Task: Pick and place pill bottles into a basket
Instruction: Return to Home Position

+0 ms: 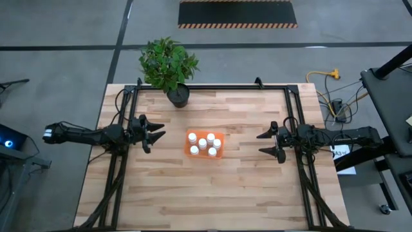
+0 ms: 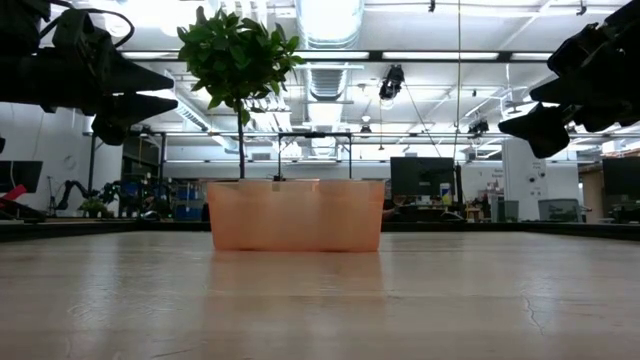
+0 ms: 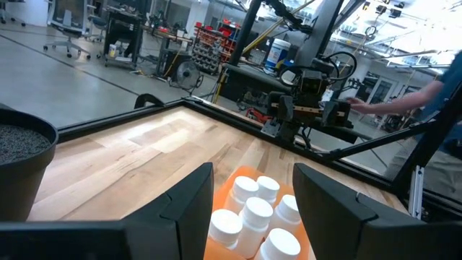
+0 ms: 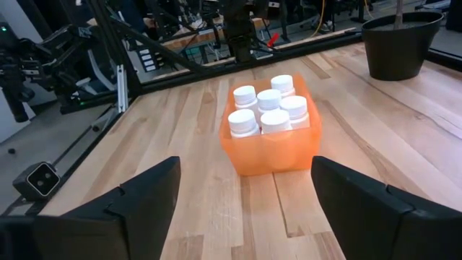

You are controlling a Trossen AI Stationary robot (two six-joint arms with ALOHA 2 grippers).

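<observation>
Left gripper (image 1: 156, 136): we record it left of the basket and well apart from it, raised above the table top in the low view (image 2: 172, 90). Its fingers (image 3: 193, 198) are partly open and hold nothing.
Right gripper (image 1: 261, 143): we record it right of the basket, also well apart and raised (image 2: 518, 108). Its fingers (image 4: 144, 196) are parted and empty, pointing toward the basket.
Basket (image 1: 189, 143): one translucent orange basket, which we place near the middle of the table, between the two grippers and touched by neither. It stands flat on the wood (image 2: 296, 214).
Pill bottles (image 1: 202, 143): we count six, white with white caps. All stand upright inside the basket, packed close together with caps above the rim (image 4: 269, 100) (image 3: 256, 211).
Table (image 1: 212, 193): light wooden planks, with a black frame (image 1: 212, 89) along the far edge and both sides.
Plant pot (image 1: 179, 96): black, at the far edge, left of centre and well apart from the basket. It holds a leafy green plant (image 1: 168, 61).
Person (image 3: 433, 90): we note a blue sleeve beyond the table's right side, seen in the left wrist view only.
</observation>
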